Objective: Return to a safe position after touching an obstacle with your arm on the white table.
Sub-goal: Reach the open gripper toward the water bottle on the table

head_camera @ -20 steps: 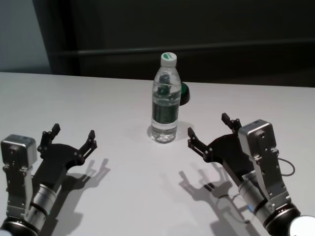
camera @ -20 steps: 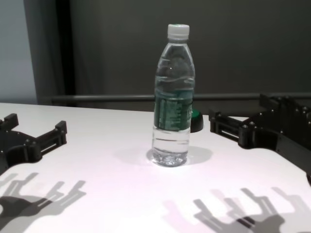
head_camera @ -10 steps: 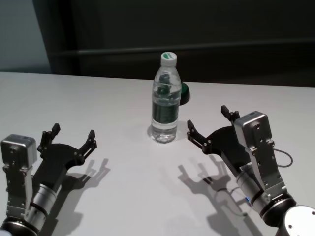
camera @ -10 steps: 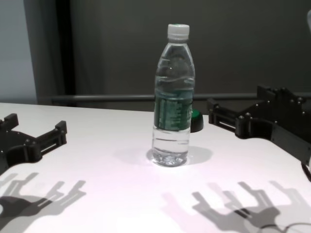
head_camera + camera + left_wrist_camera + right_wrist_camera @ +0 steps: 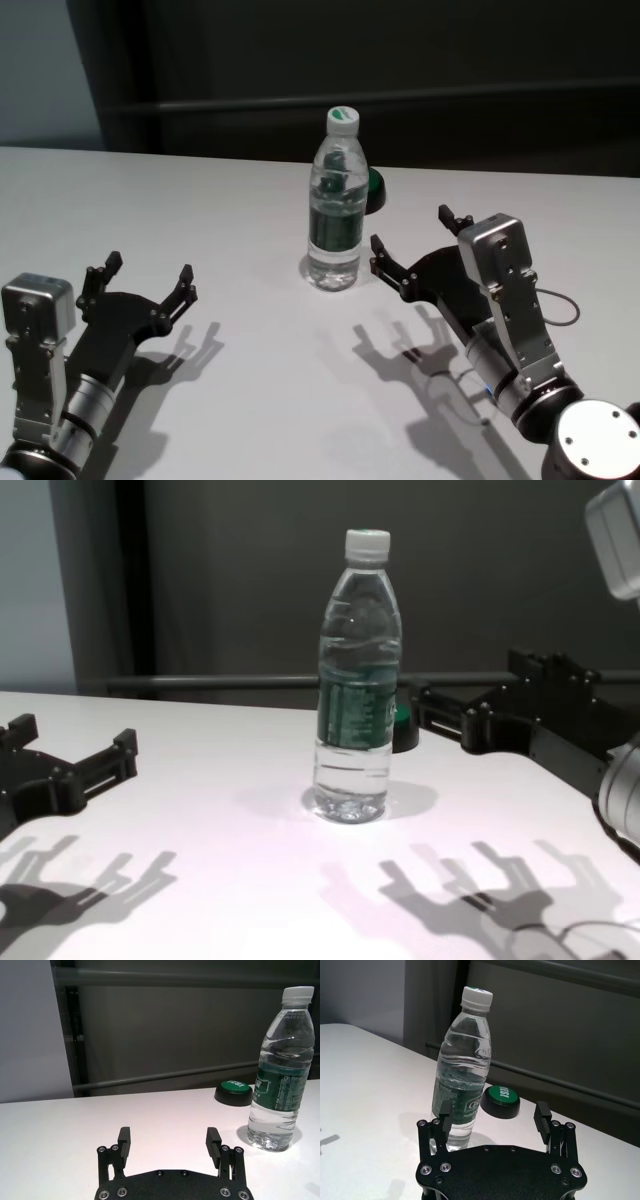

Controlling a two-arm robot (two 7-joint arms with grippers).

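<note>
The obstacle, a tall clear water bottle (image 5: 335, 200) with a white cap and a dark green label, stands upright mid-table on the white table (image 5: 200, 200). My right gripper (image 5: 410, 230) is open just to the right of the bottle, and its nearer fingertip (image 5: 376, 244) is a narrow gap from the bottle's side. In the right wrist view the bottle (image 5: 462, 1075) rises just beyond one finger of that gripper (image 5: 492, 1112). My left gripper (image 5: 150, 265) rests open at the near left, well away from the bottle (image 5: 280, 1075).
A small black round object with a green top (image 5: 374, 190) lies just behind and to the right of the bottle, close ahead of the right gripper's fingers. A dark wall with a horizontal rail runs behind the table's far edge.
My right arm has moved left and forward, bringing its open gripper closer to the bottle. The bottle stands as before and the left arm has not moved.
</note>
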